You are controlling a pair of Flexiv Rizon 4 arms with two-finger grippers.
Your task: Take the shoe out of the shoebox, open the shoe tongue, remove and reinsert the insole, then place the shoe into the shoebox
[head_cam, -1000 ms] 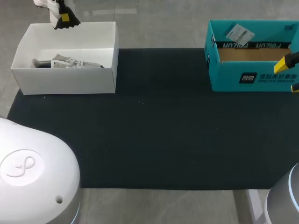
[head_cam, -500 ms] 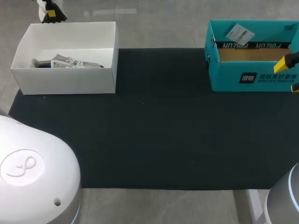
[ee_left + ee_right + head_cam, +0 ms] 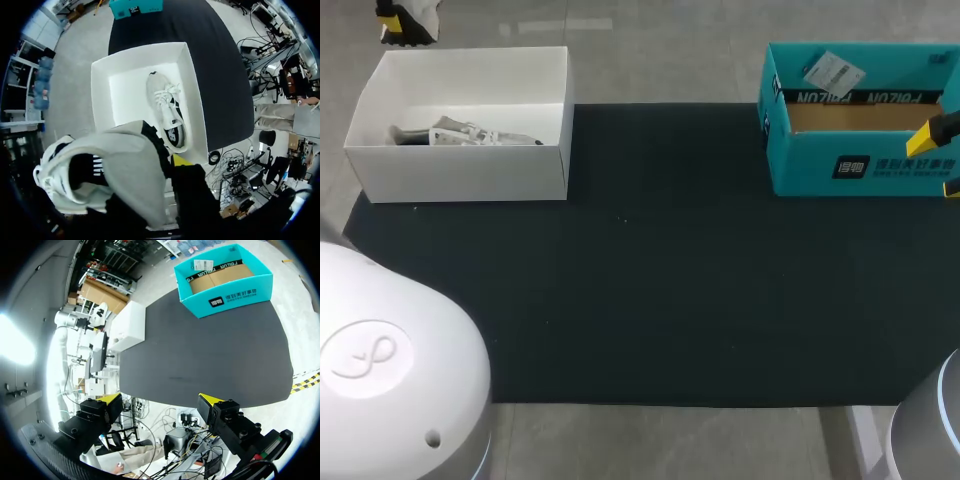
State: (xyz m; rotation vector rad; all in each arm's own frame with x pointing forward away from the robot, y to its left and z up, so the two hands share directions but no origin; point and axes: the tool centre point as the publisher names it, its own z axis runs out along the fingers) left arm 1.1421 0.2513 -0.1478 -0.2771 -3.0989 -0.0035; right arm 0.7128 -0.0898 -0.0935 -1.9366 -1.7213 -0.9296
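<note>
A white shoebox (image 3: 460,175) stands at the mat's far left, with one grey-white shoe (image 3: 470,134) lying inside. My left gripper (image 3: 394,22) hangs beyond the box's far left corner, shut on a second grey-white shoe (image 3: 112,172) with a black lining. In the left wrist view this held shoe covers most of the fingers; one yellow fingertip (image 3: 182,160) shows beside it, and the box (image 3: 197,100) with the other shoe (image 3: 169,112) lies below. My right gripper (image 3: 160,400) stands open and empty at the right edge, in front of a teal box (image 3: 860,165).
The teal cardboard box (image 3: 225,280) is open, with a brown bottom and a paper tag inside. A black mat (image 3: 650,290) covers the table between the two boxes. My arms' white bases fill the near corners.
My left gripper has carried the held shoe leftward, from above the white box's far wall to beyond its far left corner. The right arm has not moved.
</note>
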